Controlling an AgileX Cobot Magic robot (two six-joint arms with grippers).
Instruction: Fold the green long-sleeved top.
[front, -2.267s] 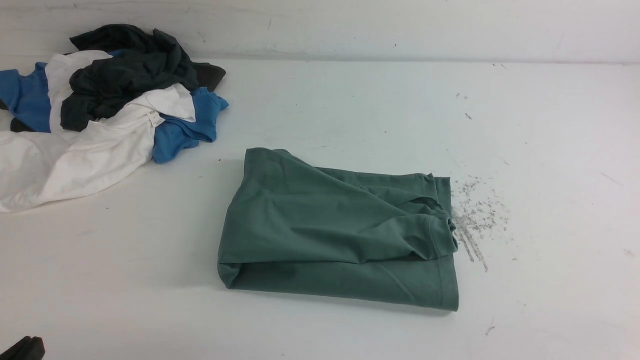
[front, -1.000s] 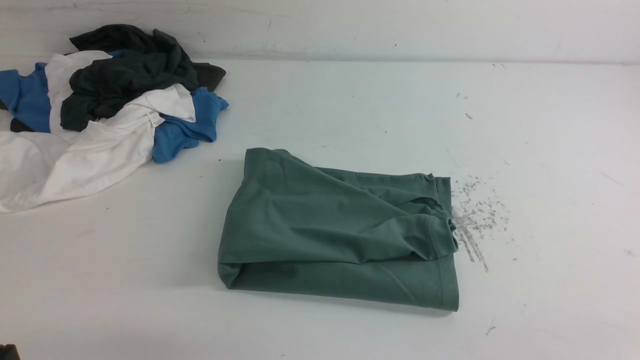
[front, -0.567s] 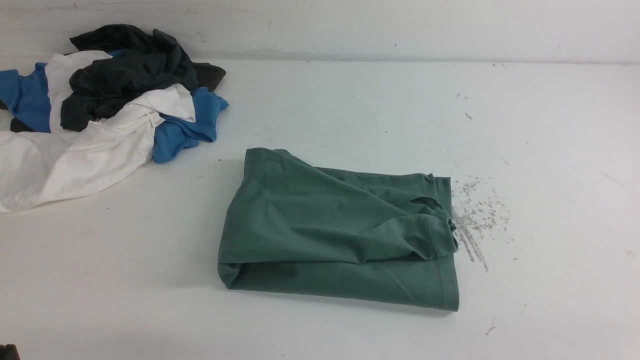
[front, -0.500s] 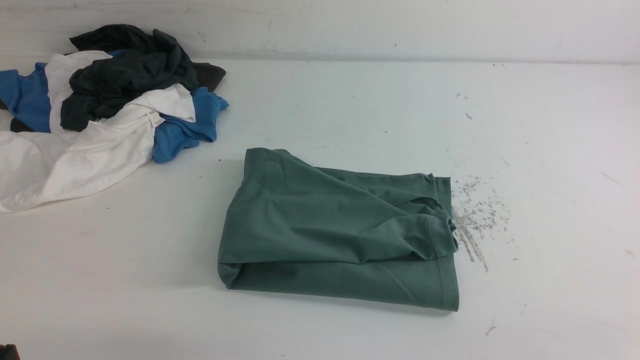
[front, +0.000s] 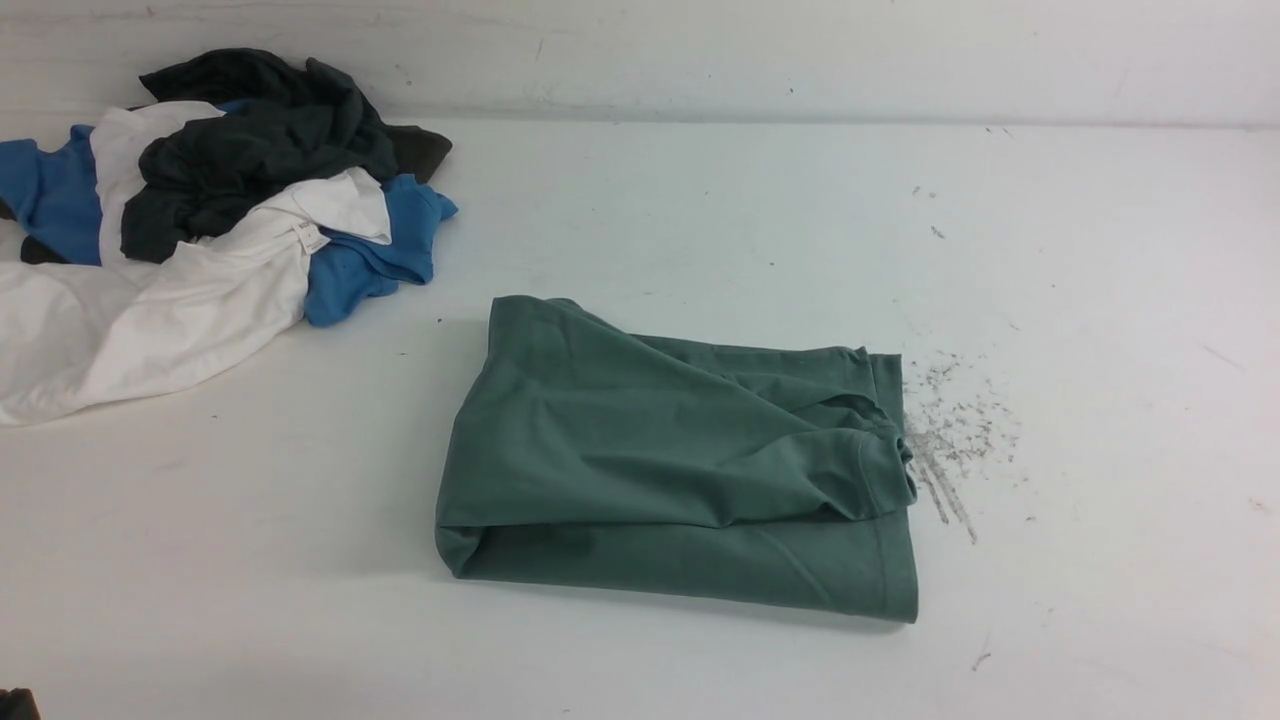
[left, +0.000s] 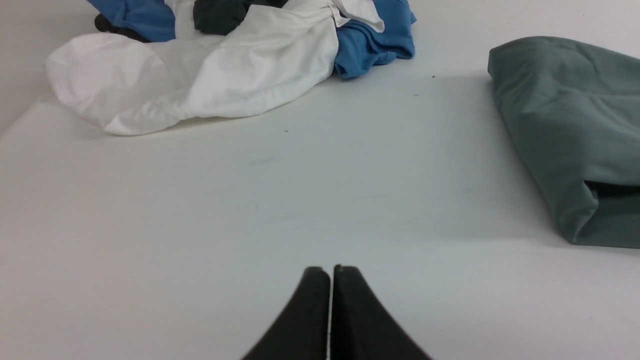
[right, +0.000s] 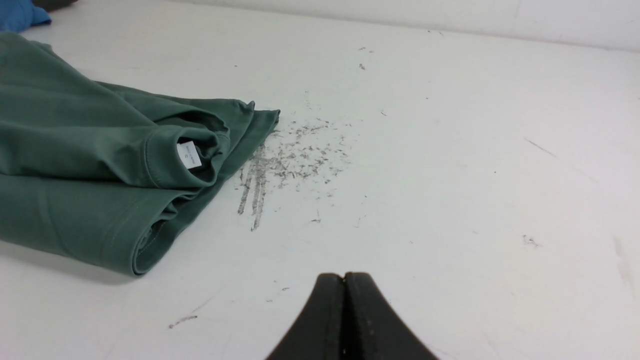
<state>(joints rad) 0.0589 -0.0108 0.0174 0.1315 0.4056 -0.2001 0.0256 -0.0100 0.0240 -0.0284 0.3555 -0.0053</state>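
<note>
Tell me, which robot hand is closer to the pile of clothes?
Left. The left hand faces the pile of clothes across bare table; the right hand sits beyond the green top.

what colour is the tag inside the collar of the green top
White, with faint small print too small to read. The tag shows best in the right wrist view, inside the green top collar.

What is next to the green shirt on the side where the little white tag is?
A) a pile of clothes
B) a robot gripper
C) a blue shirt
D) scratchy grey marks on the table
D: the green long-sleeved top shows its white tag at the collar, and grey scuff marks spread over the table right beside that end.
</note>
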